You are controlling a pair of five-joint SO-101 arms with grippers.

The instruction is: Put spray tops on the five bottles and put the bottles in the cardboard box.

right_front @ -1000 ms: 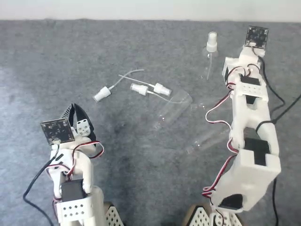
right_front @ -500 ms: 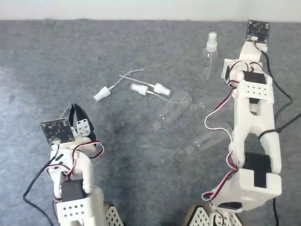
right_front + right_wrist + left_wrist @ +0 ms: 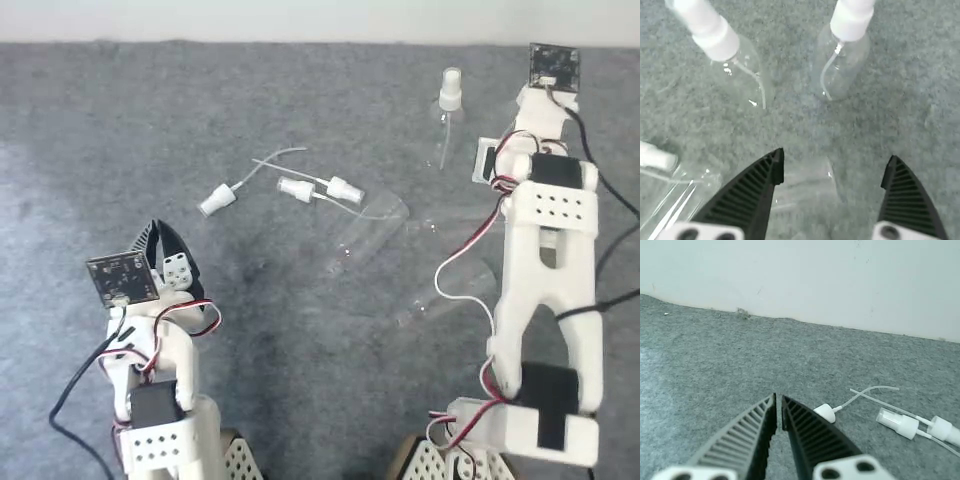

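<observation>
Two clear bottles with white spray tops, one (image 3: 737, 62) and another (image 3: 844, 55), stand ahead of my right gripper (image 3: 835, 160), which is open. A clear uncapped bottle (image 3: 810, 187) sits low between its spread fingers, untouched as far as I can tell. In the high view one capped bottle (image 3: 450, 108) stands at the back beside the stretched right arm (image 3: 545, 240). Three loose spray tops (image 3: 217, 198), (image 3: 296, 188), (image 3: 345, 188) lie mid-table. My left gripper (image 3: 778, 400) is shut and empty, short of the nearest spray top (image 3: 824, 412).
Three clear uncapped bottles lie on the grey carpet, one (image 3: 375, 230) by the spray tops and two (image 3: 440, 295) beside the right arm. A white wall (image 3: 800, 275) borders the far edge of the carpet.
The right arm has risen and drawn back toward the front of the table, its wrist now level with the capped bottle. The left arm has kept still.
</observation>
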